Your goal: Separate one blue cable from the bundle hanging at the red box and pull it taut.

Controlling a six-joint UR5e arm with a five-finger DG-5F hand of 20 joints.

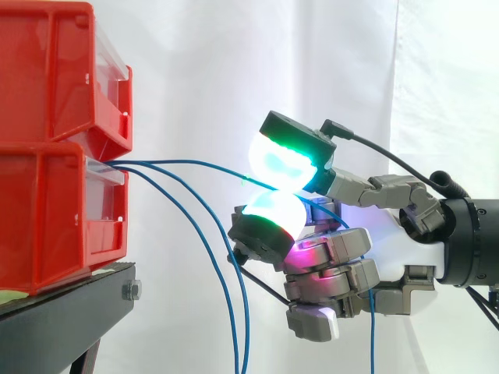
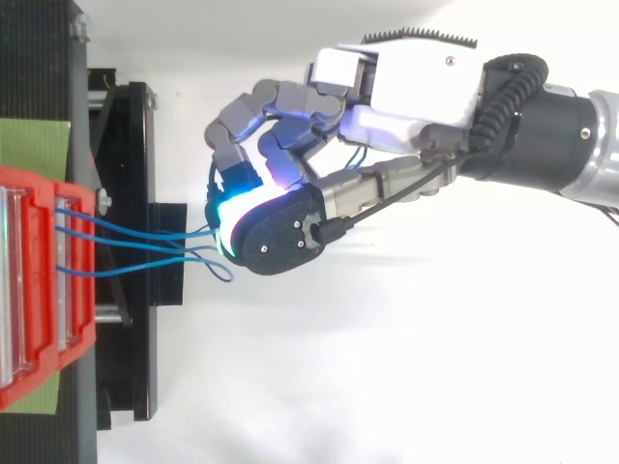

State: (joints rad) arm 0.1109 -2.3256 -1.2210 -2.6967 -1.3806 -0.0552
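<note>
Hand point(image 1: 337, 251) pinching one blue cable point(image 1: 181, 162) between two glowing fingertips point(image 1: 274, 212), near the red boxes point(image 1: 47, 210); other cables point(image 1: 243, 312) hang loose.

1. White curtain point(image 1: 195, 70): backdrop behind the robot hand point(image 2: 416, 92). In the side view a vertical fold runs down it above the wrist.
2. Black stand point(image 1: 70, 323): left of the robot hand and lower, apart from it. One slanted leg drops from its underside.
3. Hex bolt point(image 1: 131, 291): on the stand's end face, the side facing the robot hand, below fingertip level.
4. Black bracket plate point(image 2: 166, 275): in the top view it sticks out from the stand toward the robot hand, just left of the fingertips.
5. Green sheet point(image 2: 34, 143): flat on the stand top, far left of the robot hand.
6. White floor point(image 2: 387, 387): plain surface beneath the robot hand in the top view.
</note>
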